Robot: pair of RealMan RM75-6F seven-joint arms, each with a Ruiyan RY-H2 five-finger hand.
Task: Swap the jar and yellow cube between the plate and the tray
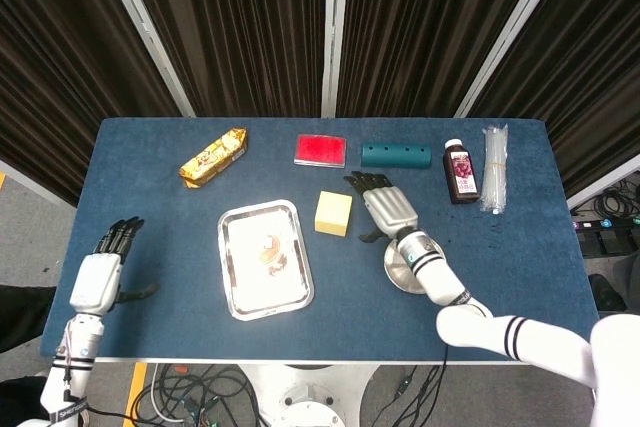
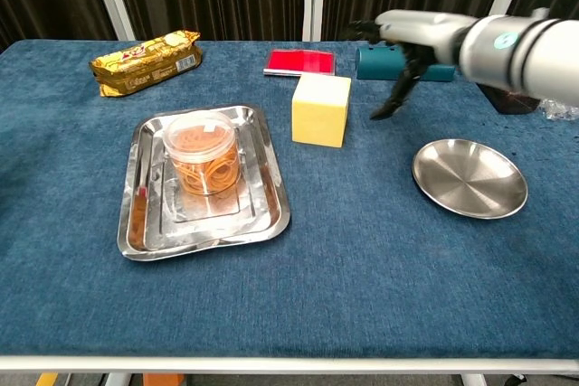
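A clear jar (image 2: pixel 204 155) of orange contents stands upright in the steel tray (image 2: pixel 208 240) at centre left. The yellow cube (image 2: pixel 320 110) sits on the blue cloth to the right of the tray, apart from it. The round steel plate (image 2: pixel 469 178) lies bare at the right. My right hand (image 2: pixel 407 42) hovers open just right of the cube, fingers spread, touching nothing. In the head view that right hand (image 1: pixel 385 207) is between the cube (image 1: pixel 333 213) and the plate (image 1: pixel 398 273). My left hand (image 1: pixel 100 277) is open near the table's left edge, far from the tray (image 1: pixel 250 292).
Along the back edge lie a gold snack pack (image 1: pixel 213 157), a red box (image 1: pixel 320 150), a teal case (image 1: pixel 395 155), a dark bottle (image 1: pixel 461 171) and a clear plastic pack (image 1: pixel 494 167). My right forearm crosses over part of the plate.
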